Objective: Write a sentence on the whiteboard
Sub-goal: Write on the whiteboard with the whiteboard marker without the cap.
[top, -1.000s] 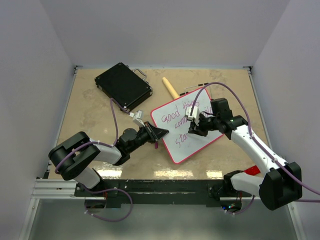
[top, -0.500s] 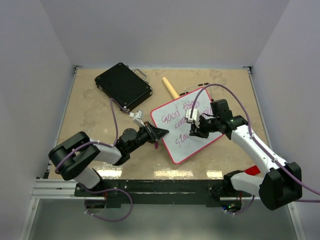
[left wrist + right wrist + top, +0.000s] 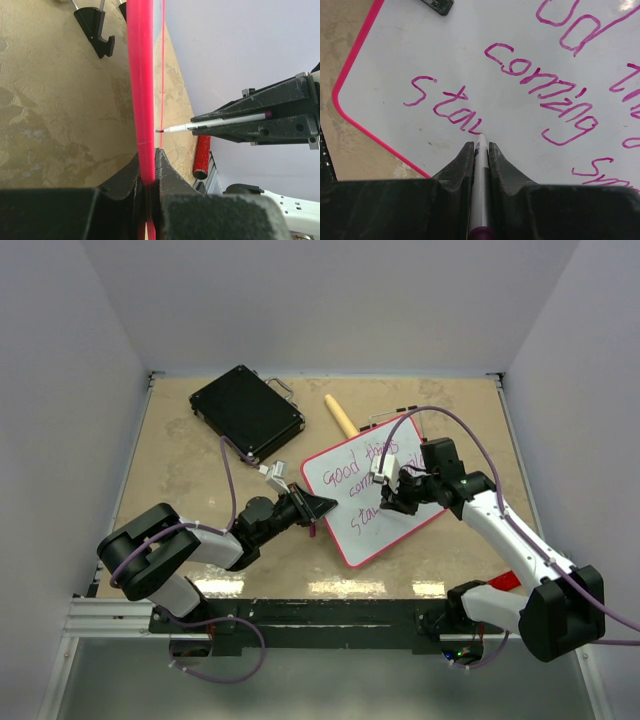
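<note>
The whiteboard [image 3: 352,537], white with a red-pink rim, lies tilted at the table's middle. The sentence [image 3: 349,473] is in pink-purple; the right wrist view reads "coming" [image 3: 540,86] and, below it, "sta" [image 3: 443,106] with one more stroke. My left gripper [image 3: 320,508] is shut on the board's near-left rim [image 3: 141,75], which the left wrist view shows edge-on. My right gripper [image 3: 480,146] is shut on a grey marker [image 3: 480,170]. The marker's tip touches the board at the end of the lowest line. The marker [image 3: 220,121] also shows in the left wrist view.
A black hard case [image 3: 246,412] lies at the back left. A tan stick [image 3: 340,416] lies behind the board. A red tube [image 3: 202,157] rests near the right arm's base. Black feet [image 3: 97,30] stick out under the board.
My right gripper with the marker has shifted slightly over the board's lowest line. The left gripper and the board have not moved.
</note>
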Robot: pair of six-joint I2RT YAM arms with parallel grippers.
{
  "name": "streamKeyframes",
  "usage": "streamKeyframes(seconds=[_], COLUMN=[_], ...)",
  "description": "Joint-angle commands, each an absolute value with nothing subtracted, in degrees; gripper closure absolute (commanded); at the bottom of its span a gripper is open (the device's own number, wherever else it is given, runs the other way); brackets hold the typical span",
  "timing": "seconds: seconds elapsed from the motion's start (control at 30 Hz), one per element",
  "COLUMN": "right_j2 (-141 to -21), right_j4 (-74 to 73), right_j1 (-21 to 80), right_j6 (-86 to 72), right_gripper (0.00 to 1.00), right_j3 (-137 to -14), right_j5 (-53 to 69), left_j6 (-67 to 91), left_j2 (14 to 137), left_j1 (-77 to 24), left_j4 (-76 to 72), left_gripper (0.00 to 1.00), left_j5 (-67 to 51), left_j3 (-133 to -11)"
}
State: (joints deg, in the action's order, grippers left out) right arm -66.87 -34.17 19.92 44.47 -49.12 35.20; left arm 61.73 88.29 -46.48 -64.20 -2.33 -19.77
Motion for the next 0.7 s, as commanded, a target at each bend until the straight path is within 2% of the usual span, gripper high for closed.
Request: streamKeyframes(seconds=[0.0, 0.3, 0.67], right_j2=[-66.0, -66.4, -66.7], right_j4=[-29.4, -27.2, -33.7], right_j1=[20.0, 20.0, 20.0], right_j6=[42.6, 41.5, 46.5], right_gripper=[1.00, 1.00, 1.00], right_j3=[-49.5, -50.0, -49.7], right_j5=[31.0, 31.7, 34.0], left_j6=[59.3, 59.2, 59.2], left_j2=[87.8, 88.3, 88.3], left_j1=[-46.5, -46.5, -46.4], left_j4=[-72.5, -72.4, -72.4], left_gripper=[1.00, 1.00, 1.00], left_j5=[-3.2, -3.6, -3.6], left_j3=[-20.3, -21.0, -20.8])
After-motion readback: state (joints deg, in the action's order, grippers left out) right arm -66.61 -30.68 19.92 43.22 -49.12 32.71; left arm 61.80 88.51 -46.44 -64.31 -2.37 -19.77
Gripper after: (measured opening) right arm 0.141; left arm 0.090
